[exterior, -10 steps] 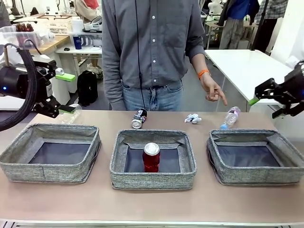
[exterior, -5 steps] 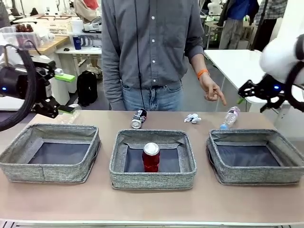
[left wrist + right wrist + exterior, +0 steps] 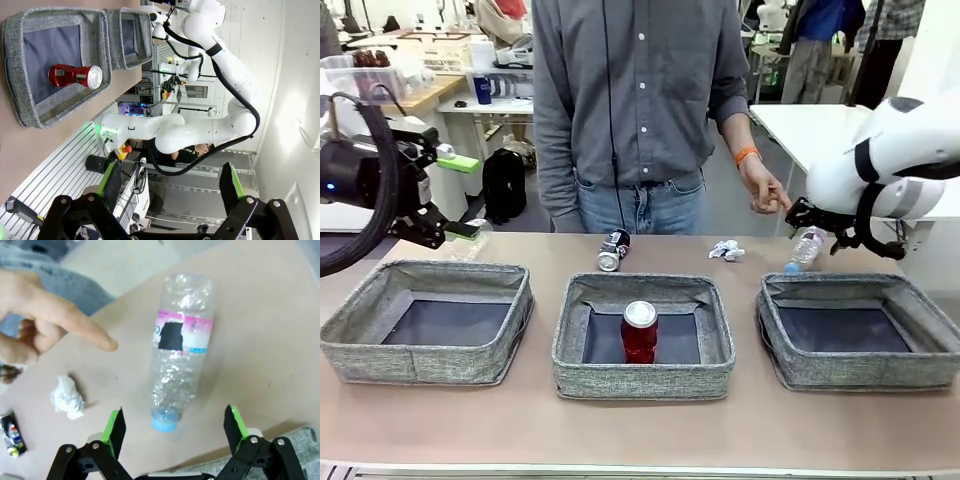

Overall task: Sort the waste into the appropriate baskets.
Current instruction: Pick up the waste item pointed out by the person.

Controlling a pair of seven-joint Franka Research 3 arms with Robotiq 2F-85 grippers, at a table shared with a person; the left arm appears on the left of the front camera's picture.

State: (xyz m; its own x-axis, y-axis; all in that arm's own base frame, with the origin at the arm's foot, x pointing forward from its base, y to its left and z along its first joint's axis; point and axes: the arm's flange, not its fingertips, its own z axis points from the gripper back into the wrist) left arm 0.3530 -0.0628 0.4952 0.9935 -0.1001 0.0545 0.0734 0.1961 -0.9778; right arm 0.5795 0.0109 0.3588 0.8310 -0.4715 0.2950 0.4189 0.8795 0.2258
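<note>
1. My right claw (image 3: 174, 412) stands wide open and empty, hanging over the clear plastic bottle (image 3: 182, 345); in my wrist view its blue cap points to 6 o'clock, between my green pads (image 3: 115, 424)
2. The bottle lies on its side on the table (image 3: 640, 430), just beyond the far rim of the right basket (image 3: 860, 372), at its 11 o'clock corner
3. A person's hand (image 3: 45, 325) points a finger at the bottle from 10 o'clock; the crumpled white paper wad (image 3: 67, 397) lies at 9 o'clock of the cap, and the crushed dark can (image 3: 11, 435) farther out at 8 o'clock
4. The red soda can (image 3: 639, 331) stands upright in the middle basket (image 3: 640, 380)
5. My left claw (image 3: 460, 195) is wide open too, holding nothing, in the air at 12 o'clock of the left basket (image 3: 420, 365)
</note>
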